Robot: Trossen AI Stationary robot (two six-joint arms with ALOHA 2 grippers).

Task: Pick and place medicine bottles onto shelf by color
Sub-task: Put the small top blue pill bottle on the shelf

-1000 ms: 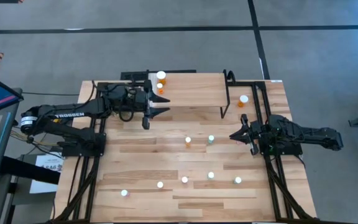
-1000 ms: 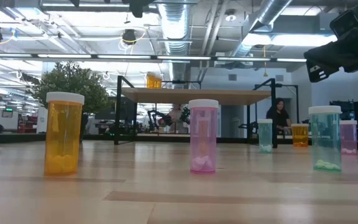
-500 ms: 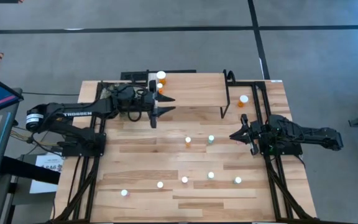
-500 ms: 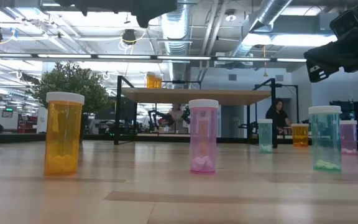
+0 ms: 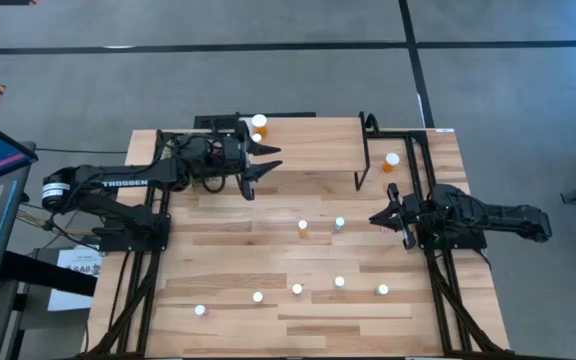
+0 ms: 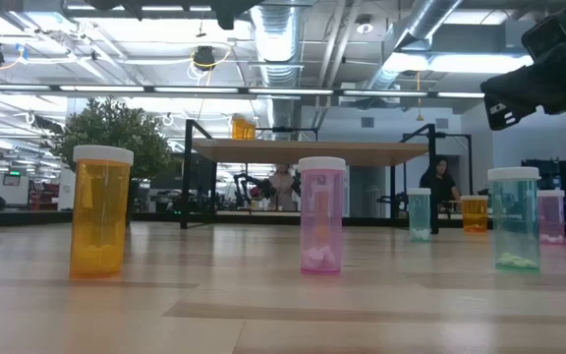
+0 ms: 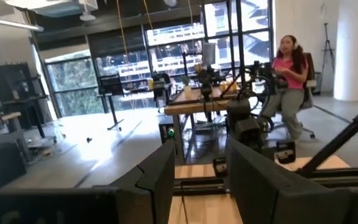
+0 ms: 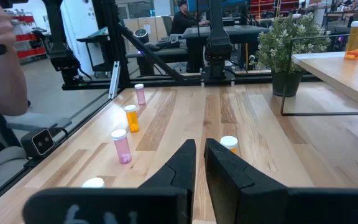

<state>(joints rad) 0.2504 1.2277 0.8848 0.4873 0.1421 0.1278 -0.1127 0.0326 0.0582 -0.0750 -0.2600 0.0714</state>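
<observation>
Wooden planks made up the surface (image 5: 228, 250), with grey floor around it and an open workshop beyond, where a seated person (image 7: 286, 81) showed in the left wrist view.

Taking the shelf (image 5: 313, 150) as landmark, it lay along the far edge of the surface. The left claw (image 5: 264, 162) hung over the shelf's left end, just beside two orange bottles (image 5: 258, 127) standing there. Its fingers (image 7: 157, 177) were spread apart with nothing between them.

Out in front of the shelf, near the middle of the surface, an orange bottle (image 5: 303, 228) and a pale green bottle (image 5: 338, 225) stood close together but apart. Farther from the shelf, along the near side of the surface, five more bottles were strung in a loose row, from the leftmost one (image 5: 200, 311) through to the rightmost (image 5: 383, 290). In the low view three of these stood upright closest to the camera: an orange one (image 6: 99, 209), a pink one (image 6: 321, 213) and a green one (image 6: 513, 217).

Past the shelf's right end stood another orange bottle (image 5: 392, 160), between the black legs. The right claw (image 5: 384, 214) hovered in front of that end, well off the shelf, empty, its fingers (image 8: 179, 165) nearly together with only a narrow slot between them. Its wrist view looked across the surface at a white-capped bottle (image 8: 229, 144) just ahead.
</observation>
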